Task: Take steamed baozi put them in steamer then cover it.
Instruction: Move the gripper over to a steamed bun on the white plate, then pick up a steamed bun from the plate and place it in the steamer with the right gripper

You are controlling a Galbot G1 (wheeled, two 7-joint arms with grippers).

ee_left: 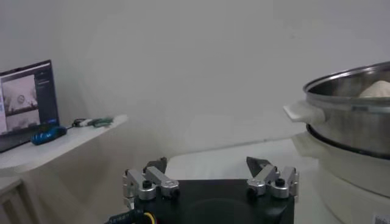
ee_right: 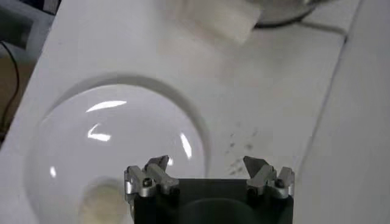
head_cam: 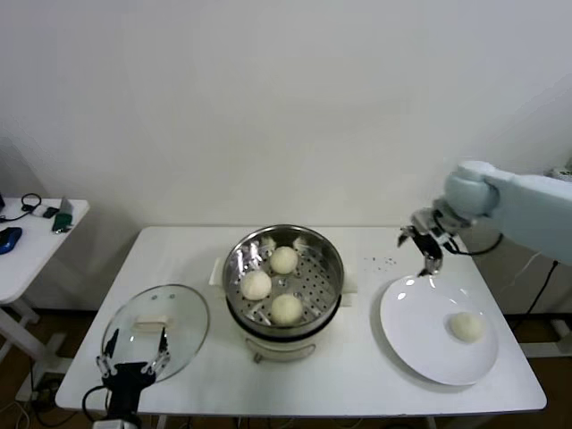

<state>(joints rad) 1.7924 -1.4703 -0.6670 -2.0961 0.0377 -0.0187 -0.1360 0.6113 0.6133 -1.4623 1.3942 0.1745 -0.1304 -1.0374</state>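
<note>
Steamer, table centre — three steamed baozi inside, fourth on white plate. Cover flat, left of steamer. Right gripper above plate's far edge, jaws spread, empty. Left gripper above cover's near edge, jaws spread.

A bare test room or lab, not a kitchen: a plain white rectangular table stands against a blank white wall, and a smaller white side table holds a lit computer monitor, a blue mouse and loose cables
</note>
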